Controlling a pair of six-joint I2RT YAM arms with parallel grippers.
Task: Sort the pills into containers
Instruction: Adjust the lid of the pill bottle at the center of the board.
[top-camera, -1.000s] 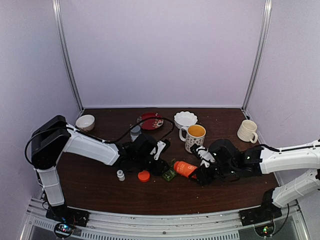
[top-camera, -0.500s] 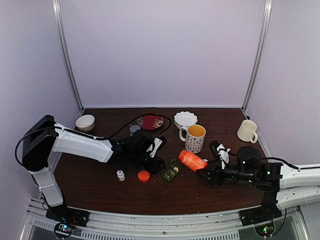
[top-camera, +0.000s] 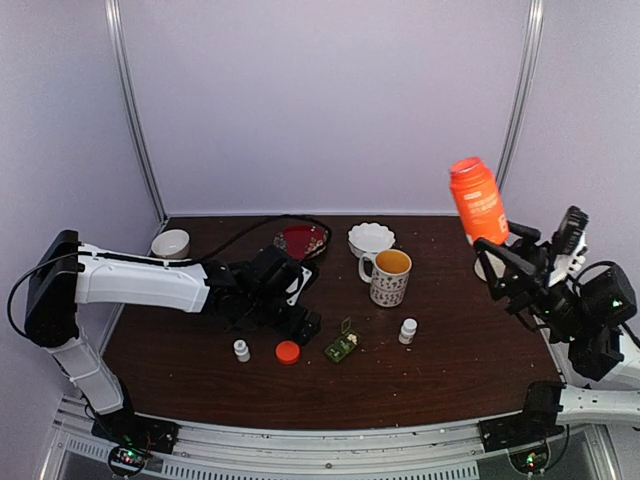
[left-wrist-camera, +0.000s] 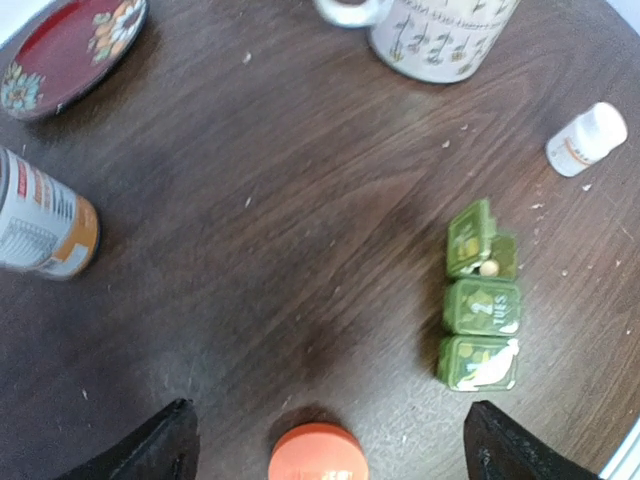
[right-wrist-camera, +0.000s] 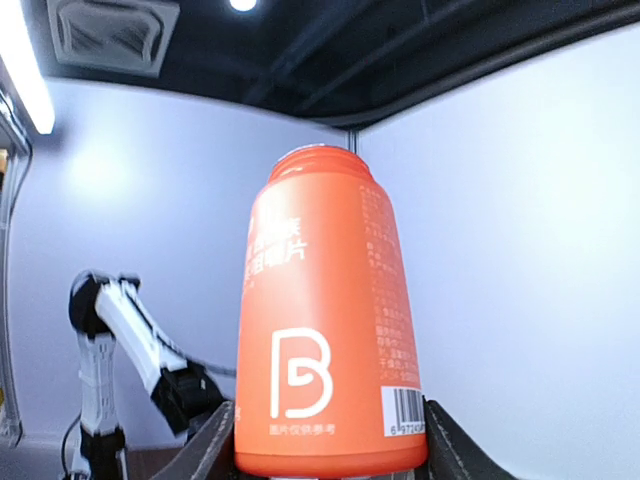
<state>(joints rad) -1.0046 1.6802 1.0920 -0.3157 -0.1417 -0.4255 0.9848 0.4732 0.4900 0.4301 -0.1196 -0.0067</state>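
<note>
The dark-green pill box (top-camera: 342, 347) lies on the table in front of the mug. In the left wrist view the pill box (left-wrist-camera: 480, 310) has its far lid up, with one pale pill (left-wrist-camera: 489, 268) in that compartment; the other two lids are down. My left gripper (top-camera: 300, 325) stands open low over the table, left of the box, and an orange cap (left-wrist-camera: 318, 462) lies between its fingers (left-wrist-camera: 170, 445), untouched. My right gripper (top-camera: 505, 265) is raised high at the right, shut on an upright, uncapped orange bottle (top-camera: 477, 200), which fills the right wrist view (right-wrist-camera: 328, 330).
A patterned mug (top-camera: 388, 275) stands mid-table with a small white bottle (top-camera: 407, 331) to its right. Another white bottle (top-camera: 241, 350) and the orange cap (top-camera: 288, 352) sit near the front. A red plate (top-camera: 302, 241), white bowl (top-camera: 371, 238), small bowl (top-camera: 170, 244) and grey can (left-wrist-camera: 40, 225) lie behind.
My right arm has lifted the orange bottle off the table, up and to the right. My left gripper has opened wide and drawn back a little to the left.
</note>
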